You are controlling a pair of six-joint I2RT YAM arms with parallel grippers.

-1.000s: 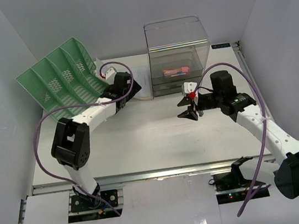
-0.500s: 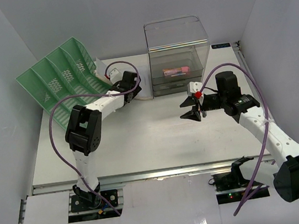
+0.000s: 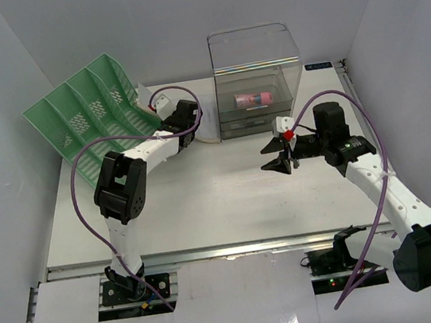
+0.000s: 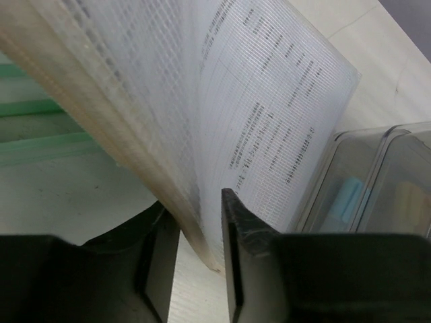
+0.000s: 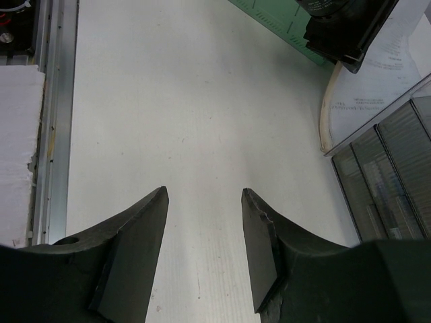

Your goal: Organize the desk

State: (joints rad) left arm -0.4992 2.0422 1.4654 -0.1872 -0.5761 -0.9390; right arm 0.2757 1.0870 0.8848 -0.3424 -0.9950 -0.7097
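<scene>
On the white desk [image 3: 221, 201], my left gripper [image 3: 192, 118] reaches to the back between the green file rack [image 3: 85, 115] and the clear drawer box [image 3: 258, 83]. In the left wrist view its jaws [image 4: 200, 205] stand narrow, closing on the corner of a thick stack of printed papers [image 4: 269, 101] that curls upward from them. My right gripper [image 3: 277, 155] hovers over the bare middle right of the desk. It is open with nothing between its fingers [image 5: 205, 192]. The right wrist view shows the paper stack [image 5: 384, 74] under the left gripper.
The green rack leans at the back left. The clear drawer box has a pink thing [image 3: 253, 98] inside, and its drawers [image 5: 390, 182] lie behind the right gripper. A metal rail [image 5: 50, 101] runs along the front edge. Pale walls enclose the desk.
The left gripper's jaws have narrowed onto the paper stack, and the left arm's elbow has swung in towards the rack. The right gripper has drifted slightly right, still open.
</scene>
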